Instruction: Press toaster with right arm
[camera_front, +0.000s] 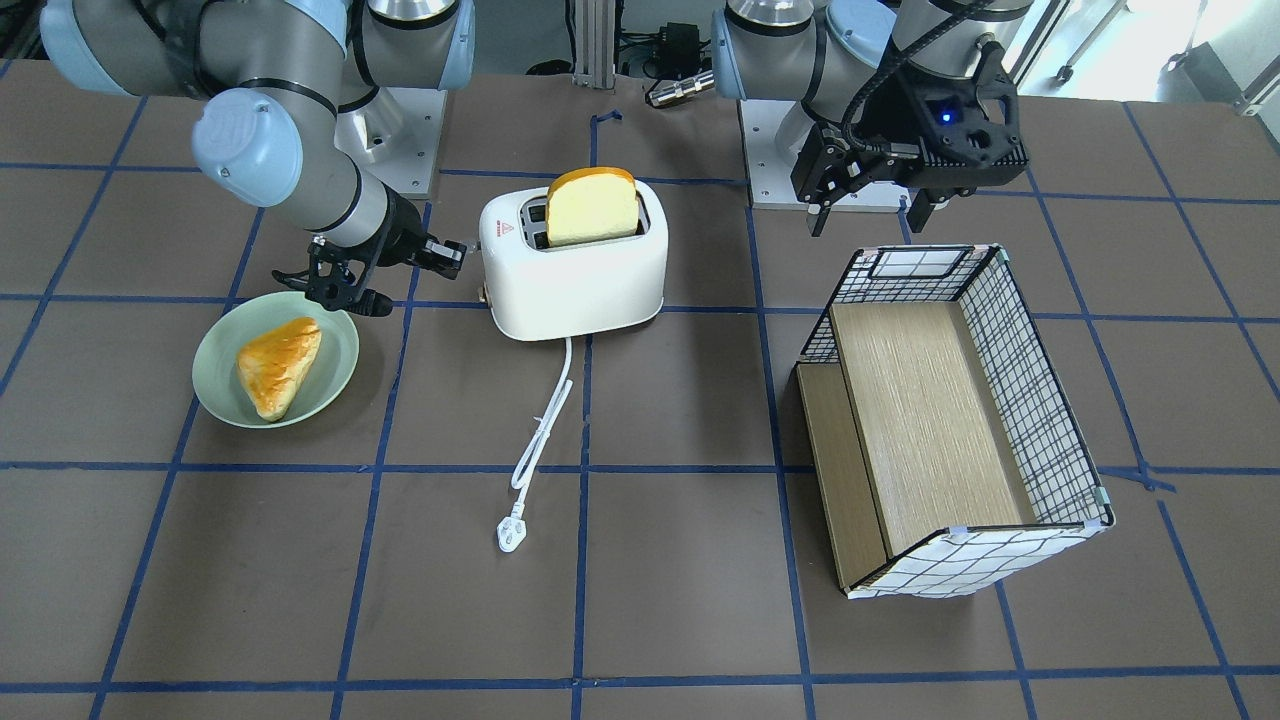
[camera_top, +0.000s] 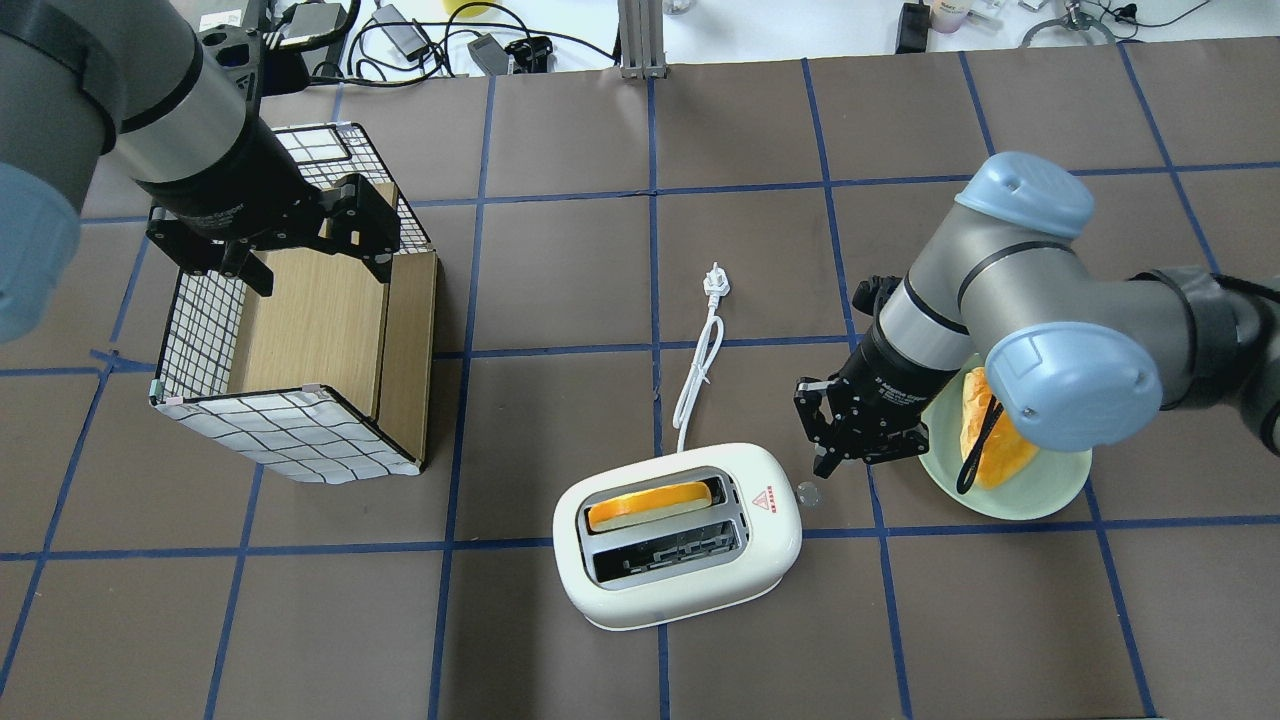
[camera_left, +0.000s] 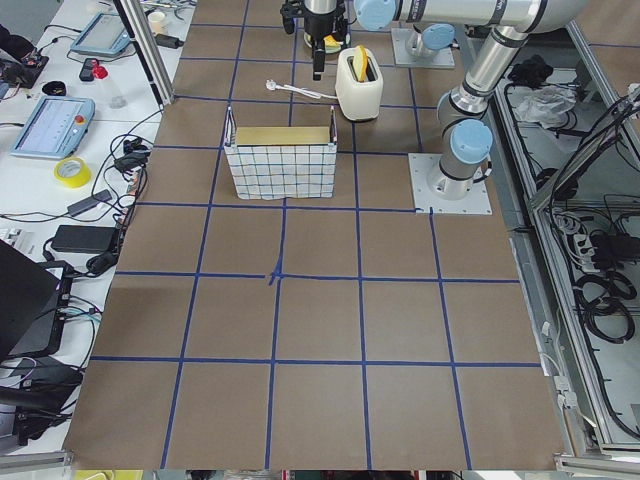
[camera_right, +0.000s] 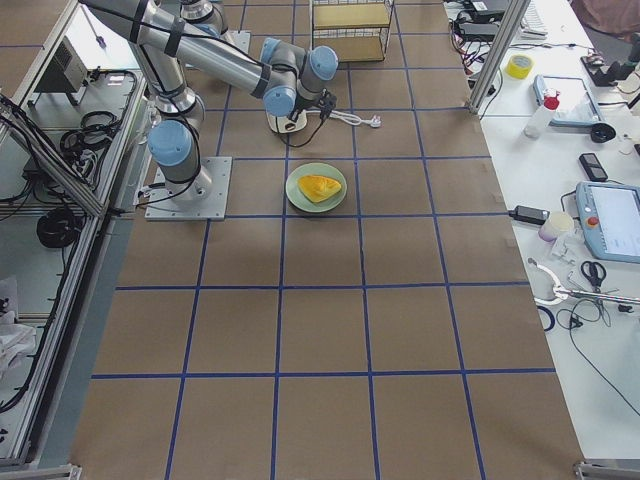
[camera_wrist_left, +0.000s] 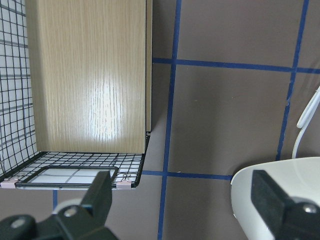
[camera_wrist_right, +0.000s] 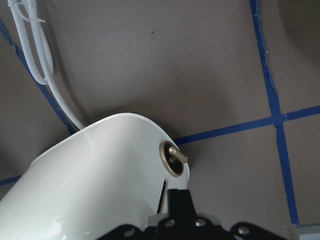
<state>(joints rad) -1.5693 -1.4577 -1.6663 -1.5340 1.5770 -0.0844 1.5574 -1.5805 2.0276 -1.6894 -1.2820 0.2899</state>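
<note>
The white toaster (camera_front: 575, 270) stands mid-table with a slice of bread (camera_front: 592, 205) upright in one slot; it also shows in the overhead view (camera_top: 690, 590). My right gripper (camera_front: 455, 257) is shut and empty. It sits at the toaster's end wall, its tip right by the small brass knob (camera_wrist_right: 175, 155) and the lever slot. In the right wrist view the shut fingertips (camera_wrist_right: 179, 197) are just below that knob. My left gripper (camera_top: 318, 265) is open and empty, held above the near end of the wire basket (camera_top: 200, 330).
A green plate (camera_front: 215, 385) with a pastry (camera_front: 278, 362) lies under my right wrist. The toaster's white cord and plug (camera_front: 510, 535) trail toward the operators' side. The grid-patterned basket with wooden shelves (camera_front: 1030, 390) lies on its side.
</note>
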